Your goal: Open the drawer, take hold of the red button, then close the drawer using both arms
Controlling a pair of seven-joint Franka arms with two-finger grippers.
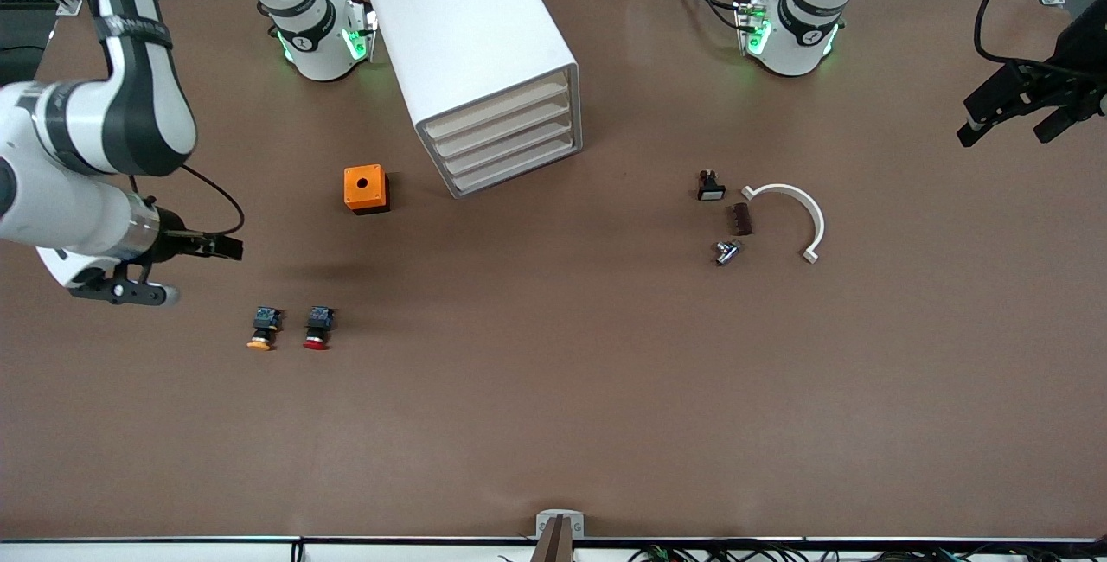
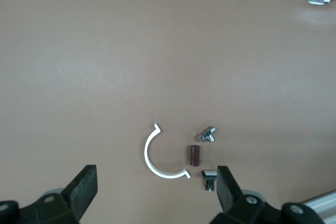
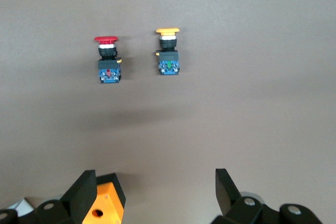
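Front view, nearest first: red-capped button [image 1: 317, 328] lying on its side on bare brown table [image 1: 553, 424], just beside an orange-capped twin [image 1: 263, 328], both out in the open and not in any drawer. Up in the air over the table at the right arm's end, right gripper [image 1: 227, 245], jaws spread wide with nothing between them; in the right wrist view, red button [image 3: 107, 60] well ahead of the open jaws, orange cube [image 3: 103, 204] right at one finger. Farther back, that glossy cube with its round hole, a curved white plastic clip [image 1: 791, 216], small dark and metallic bits. Farther still, smooth white box cabinet [image 1: 471, 52], four shallow beige-fronted trays, top drawer [image 1: 502, 110] fully shut like the rest. Left gripper [image 1: 1025, 108] parked high at the left arm's end, jaws apart, empty, waiting.

Judged: nothing begun; first, hooking a drawer front, calling for a low, square approach to a thin lip.
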